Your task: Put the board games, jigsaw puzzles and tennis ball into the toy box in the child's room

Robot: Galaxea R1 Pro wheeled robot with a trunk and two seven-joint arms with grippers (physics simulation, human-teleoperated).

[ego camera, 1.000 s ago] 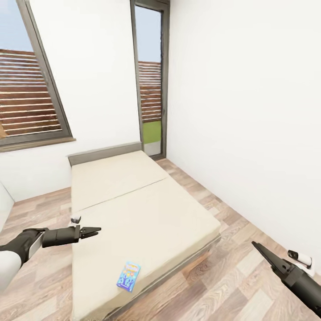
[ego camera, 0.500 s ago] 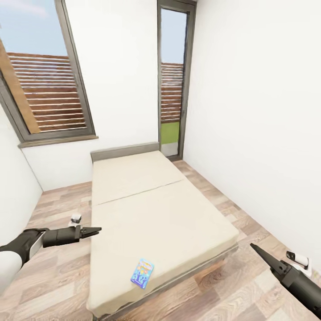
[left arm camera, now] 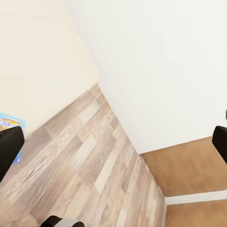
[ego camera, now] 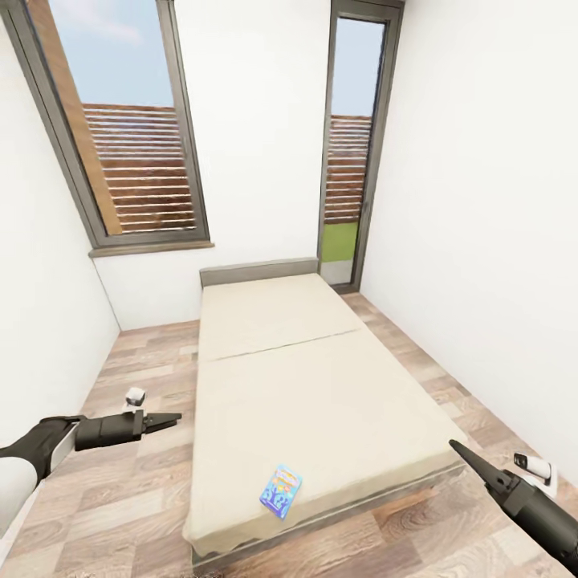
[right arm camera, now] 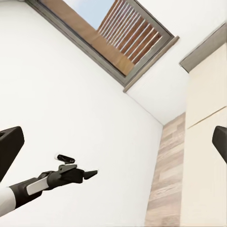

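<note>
A small blue board game (ego camera: 281,490) lies flat near the front edge of the bed (ego camera: 313,385), a low beige mattress on a grey frame. The left wrist view catches this board game (left arm camera: 6,124) partly behind one finger (left arm camera: 9,147), with the bed (left arm camera: 38,56) beyond. My left gripper (ego camera: 172,419) hovers open over the floor left of the bed, well apart from the game. My right gripper (ego camera: 456,445) is open above the floor off the bed's front right corner. Both hold nothing. The right wrist view looks across to the left gripper (right arm camera: 91,173).
White walls close in on both sides of the bed. A large window (ego camera: 132,152) and a tall glazed door (ego camera: 349,152) stand behind it. Wood-plank floor (ego camera: 136,490) runs along both sides. A small white camera (ego camera: 536,467) sits on my right wrist.
The whole picture has shifted right as the camera turned left, bringing more of the left window and left wall into view. Both arms keep the same pose; the blue game lies still.
</note>
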